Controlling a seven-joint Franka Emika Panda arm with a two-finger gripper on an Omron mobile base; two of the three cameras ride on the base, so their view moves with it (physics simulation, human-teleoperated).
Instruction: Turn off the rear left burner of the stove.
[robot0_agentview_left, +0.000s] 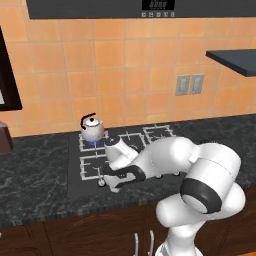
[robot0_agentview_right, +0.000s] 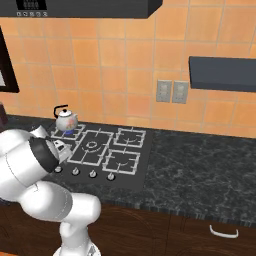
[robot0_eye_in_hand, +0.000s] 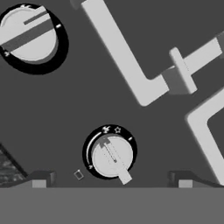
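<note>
Two dark fingers stand apart just above your small silver knob on the flat black glass stove; rear left burner's blue flame glows under the kettle.

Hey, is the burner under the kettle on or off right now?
On. A blue flame glows at the rear left burner under the kettle; it also shows blue in the right base view.

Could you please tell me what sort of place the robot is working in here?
It looks like a home kitchen, rendered in simulation: a black stove set into a dark stone counter, a kettle on the lit rear left burner, and orange wall tiles behind.
</note>
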